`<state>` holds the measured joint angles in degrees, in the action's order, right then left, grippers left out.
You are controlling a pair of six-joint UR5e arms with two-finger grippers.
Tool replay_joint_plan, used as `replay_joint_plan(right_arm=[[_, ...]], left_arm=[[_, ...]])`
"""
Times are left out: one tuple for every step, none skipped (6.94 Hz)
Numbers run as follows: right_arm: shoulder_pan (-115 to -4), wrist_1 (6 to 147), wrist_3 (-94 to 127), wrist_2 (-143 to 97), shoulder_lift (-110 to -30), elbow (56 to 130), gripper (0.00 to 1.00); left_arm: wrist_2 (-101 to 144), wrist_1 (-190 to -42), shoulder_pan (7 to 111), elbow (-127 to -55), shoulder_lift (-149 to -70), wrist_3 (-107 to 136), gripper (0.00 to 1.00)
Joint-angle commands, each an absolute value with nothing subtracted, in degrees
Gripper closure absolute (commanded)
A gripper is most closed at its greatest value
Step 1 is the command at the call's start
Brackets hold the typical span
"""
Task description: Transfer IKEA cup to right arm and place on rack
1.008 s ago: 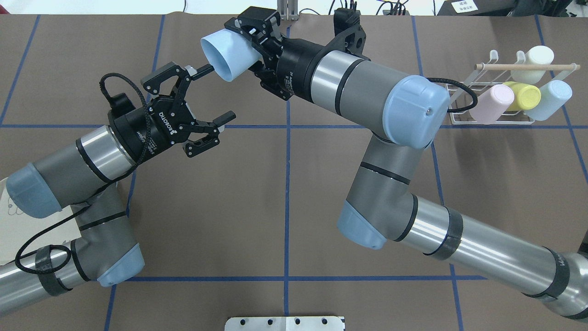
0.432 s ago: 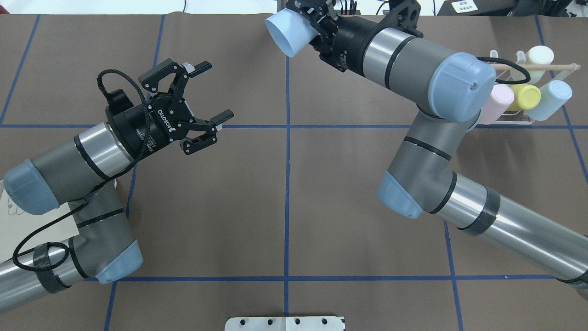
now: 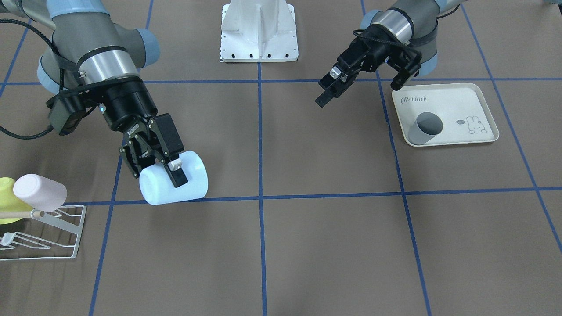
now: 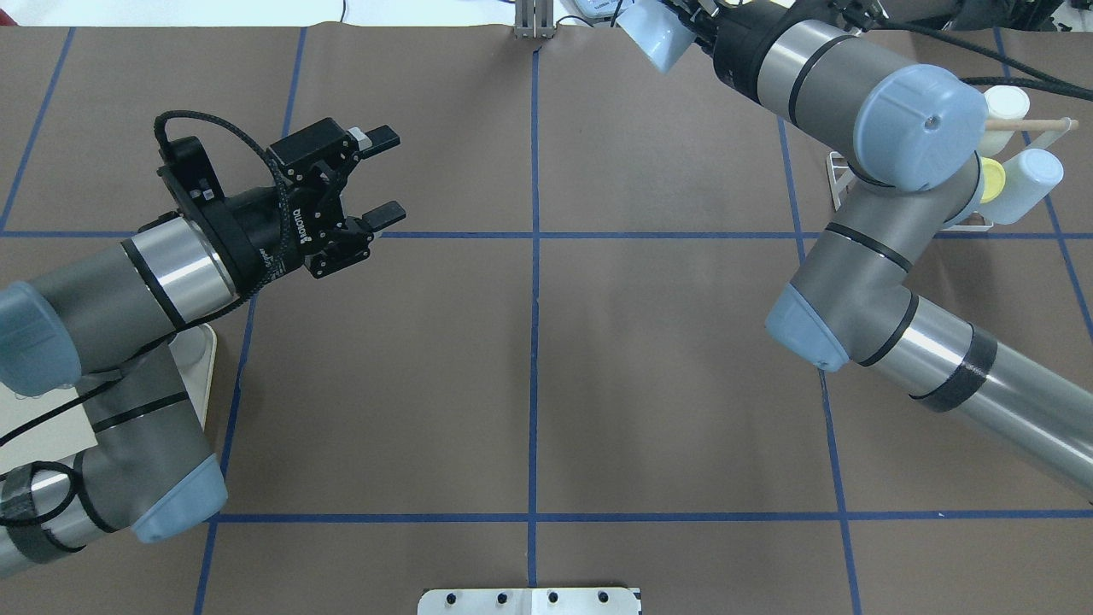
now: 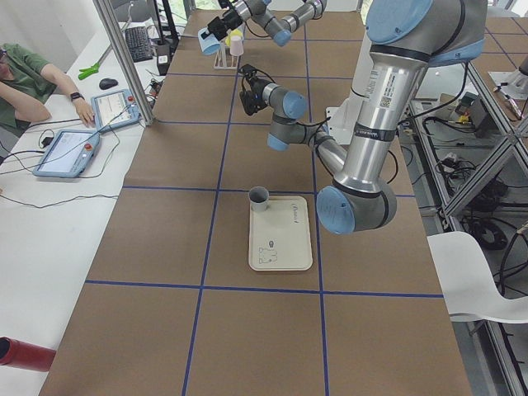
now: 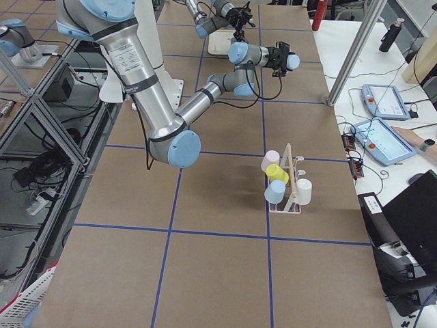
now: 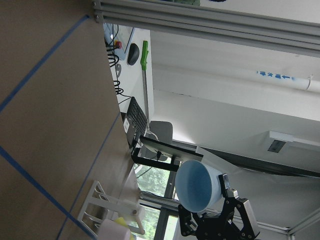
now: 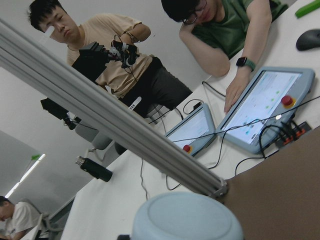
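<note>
1. Sideways above the desk point(image 3: 307, 245), the pale blue IKEA cup point(image 3: 194, 176) is clamped in the right pincer point(image 3: 153, 172), whose fingers press on its wall.
2. In the front-facing view, the white wire rack point(image 3: 72, 228) stands at the cup's eight o'clock, apart from it. It carries a pink cup point(image 3: 39, 192) and a yellow cup point(image 3: 4, 186).
3. At the cup's two o'clock, the left pincer point(image 3: 364, 85) is spread wide and empty.
4. At three o'clock, a cream tray point(image 3: 483, 109) holds a grey cup point(image 3: 423, 127).

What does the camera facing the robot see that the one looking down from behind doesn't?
Only the front-facing view: the grey cup on the cream tray, and the pink cup. Only the overhead: the white cup on the rack. Both: the open left gripper, and the right gripper shut on the pale blue cup.
</note>
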<state>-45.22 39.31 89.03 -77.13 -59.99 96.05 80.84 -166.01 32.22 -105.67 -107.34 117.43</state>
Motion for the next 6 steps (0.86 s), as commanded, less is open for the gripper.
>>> replay_joint_plan(right_arm=[[-46.57, 49.62, 76.26, -68.67, -60.29, 96.15, 1.0], [-47.8, 52.7, 75.33, -65.6, -60.47, 95.89, 1.0], [-49.55, 55.08, 70.8, -64.0, -61.69, 95.89, 1.0], [-51.83, 54.93, 66.31, -64.16, -63.79, 95.98, 1.0], [-53.77, 54.76, 60.7, -64.33, -66.07, 95.37, 1.0], [-55.44, 54.58, 57.25, -65.03, -68.44, 94.84, 1.0]], left_arm=[[82.09, -145.37, 32.52, -114.76, -105.29, 106.56, 0.0], [82.18, -134.58, 32.87, -118.09, -104.07, 100.43, 0.0], [82.18, -125.95, 33.05, -121.17, -103.8, 95.59, 0.0], [82.96, -123.86, 34.18, -121.9, -103.71, 95.19, 0.0], [87.93, -121.05, 37.32, -122.08, -101.62, 92.75, 0.0], [92.94, -117.81, 41.7, -123.91, -99.51, 87.16, 0.0]])
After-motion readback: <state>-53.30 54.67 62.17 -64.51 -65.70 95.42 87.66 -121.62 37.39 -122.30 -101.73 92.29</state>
